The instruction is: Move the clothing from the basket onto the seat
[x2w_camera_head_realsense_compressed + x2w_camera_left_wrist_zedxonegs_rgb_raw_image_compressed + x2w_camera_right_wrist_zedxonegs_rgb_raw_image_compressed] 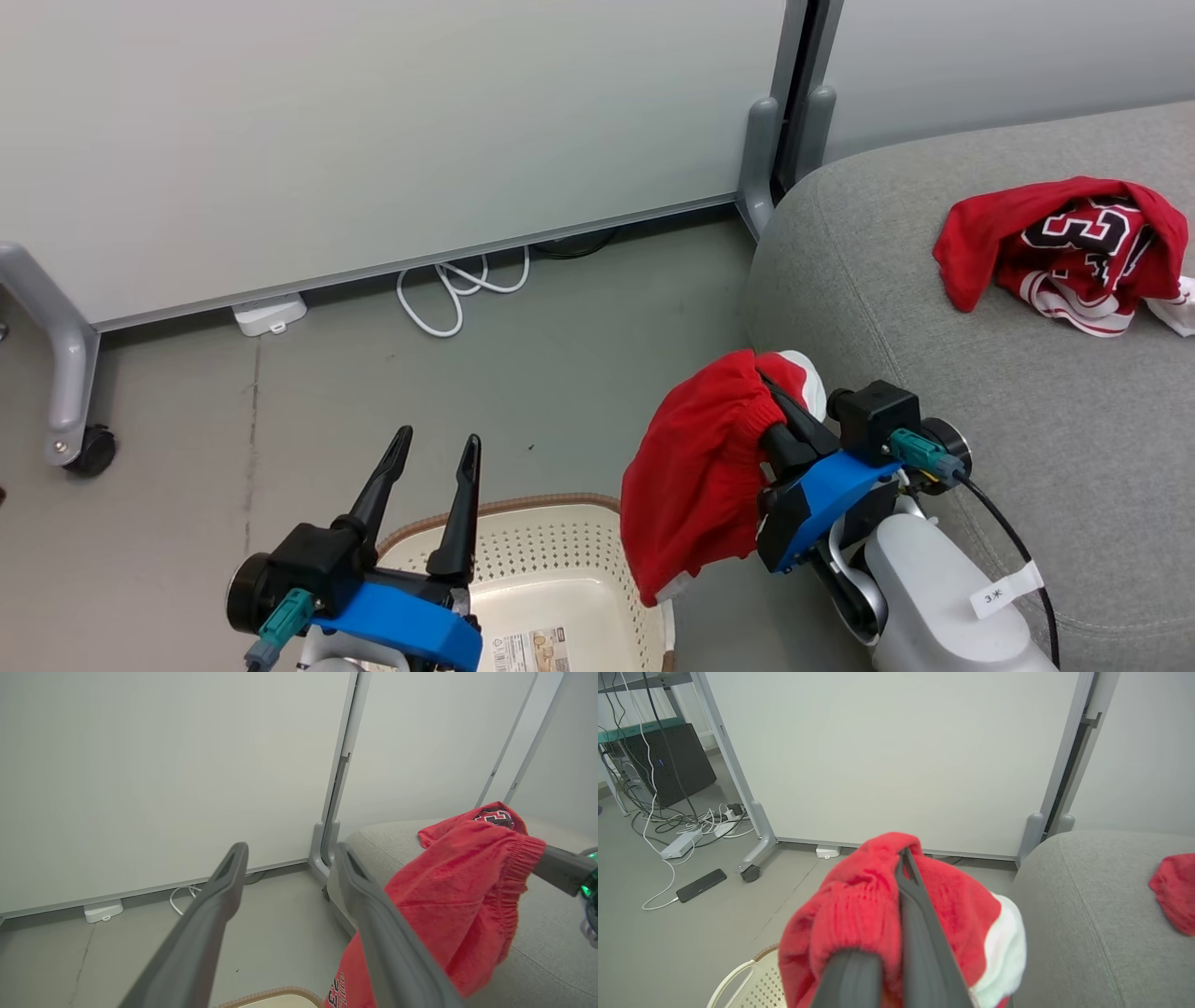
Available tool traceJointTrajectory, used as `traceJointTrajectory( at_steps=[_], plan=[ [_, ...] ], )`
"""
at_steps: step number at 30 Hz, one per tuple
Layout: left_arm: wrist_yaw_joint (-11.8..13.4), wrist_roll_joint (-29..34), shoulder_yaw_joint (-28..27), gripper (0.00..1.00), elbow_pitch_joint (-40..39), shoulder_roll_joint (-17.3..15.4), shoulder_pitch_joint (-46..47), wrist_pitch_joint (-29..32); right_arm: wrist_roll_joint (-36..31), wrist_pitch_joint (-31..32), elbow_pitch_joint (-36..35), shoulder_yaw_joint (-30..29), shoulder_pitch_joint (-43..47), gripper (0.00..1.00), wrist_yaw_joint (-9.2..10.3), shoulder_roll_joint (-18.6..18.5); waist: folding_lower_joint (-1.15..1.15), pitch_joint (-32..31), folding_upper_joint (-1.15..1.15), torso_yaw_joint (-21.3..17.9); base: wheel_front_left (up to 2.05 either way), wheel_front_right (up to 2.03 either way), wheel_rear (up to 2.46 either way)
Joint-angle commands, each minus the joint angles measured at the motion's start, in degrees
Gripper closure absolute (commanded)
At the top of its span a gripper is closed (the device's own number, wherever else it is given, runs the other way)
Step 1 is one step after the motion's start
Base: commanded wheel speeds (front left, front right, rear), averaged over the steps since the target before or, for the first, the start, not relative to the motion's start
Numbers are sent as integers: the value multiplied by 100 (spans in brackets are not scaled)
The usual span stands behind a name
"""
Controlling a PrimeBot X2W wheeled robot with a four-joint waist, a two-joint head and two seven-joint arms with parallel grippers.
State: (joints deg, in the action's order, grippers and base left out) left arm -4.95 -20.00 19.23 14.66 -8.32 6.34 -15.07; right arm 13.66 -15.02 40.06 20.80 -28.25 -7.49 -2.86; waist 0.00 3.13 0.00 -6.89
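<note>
Right gripper (pixel 777 415) clenched on the elastic waistband of the red shorts (pixel 695 476), fingers buried in the gathers. Left gripper (pixel 437 446) spread wide and empty, hovering over the far-left rim of the basket (pixel 569 551). Shorts hang in the air between basket and seat (pixel 896 308), just left of the cushion's rounded near-left edge, touching neither as far as I can tell. Jersey (pixel 1074 243) already lies crumpled on the seat, far right. Step in hand, as I read it: carry the shorts rightward over the cushion and let go. To do it well: lift enough that the drooping hem clears the cushion's edge rather than dragging up its side; travel well onto the flat top before opening, since a drop on the rounded edge could slide off; set down near the jersey, on its left. Shorts' long axis runs roughly vertical, waistband up at the fingers, hem pointing down toward the basket's right rim. Jersey's long axis lies left to right across the cushion, numerals facing up
</note>
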Motion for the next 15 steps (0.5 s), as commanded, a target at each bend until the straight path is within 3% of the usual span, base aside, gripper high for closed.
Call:
traceJointTrajectory(
  at_steps=[1,15],
  plan=[
    [-23,50,-49,0,-27,18,-33,-14,0,-22,-34,-26,45,100,-2,-5,0,2,0,-22,0,0,0],
    [-224,443,-400,0,-29,256,-147,-15,240,-23,-392,163,53,100,-2,-5,0,157,0,-792,0,0,0]
  ],
)
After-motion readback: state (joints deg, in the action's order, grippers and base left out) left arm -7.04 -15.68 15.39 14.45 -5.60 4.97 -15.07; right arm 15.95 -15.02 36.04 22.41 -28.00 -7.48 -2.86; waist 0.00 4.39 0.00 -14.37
